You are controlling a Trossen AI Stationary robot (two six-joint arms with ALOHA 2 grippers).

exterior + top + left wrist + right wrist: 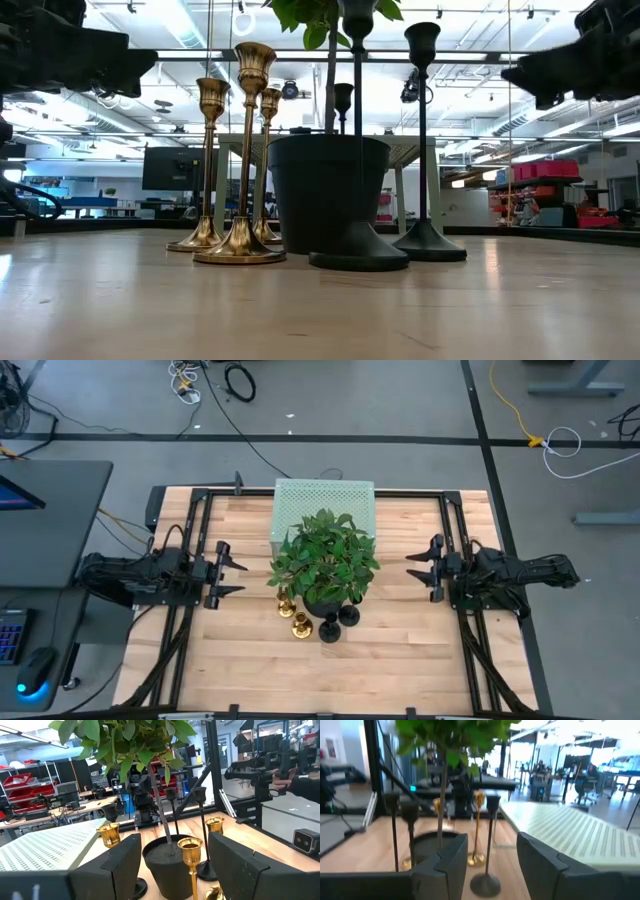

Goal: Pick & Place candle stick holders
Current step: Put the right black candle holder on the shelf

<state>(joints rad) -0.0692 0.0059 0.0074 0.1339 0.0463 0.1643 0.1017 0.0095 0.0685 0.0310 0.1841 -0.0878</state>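
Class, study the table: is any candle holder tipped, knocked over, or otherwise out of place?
Nothing stands out. The gold holders and black holders all stand upright, clustered by the plant pot. The left gripper waits and the right gripper moves, both open at either side, touching nothing.

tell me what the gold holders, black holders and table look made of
Gold holders: likely polished brass or plated metal, mirror-bright with highlights. Black holders: probably painted metal, matte, no glare. Table: wood, pale planks with visible grain.

plant (pixel 325 563) foliage hides part of the candle stick holders (pixel 318 618) from above; right wrist view blurred
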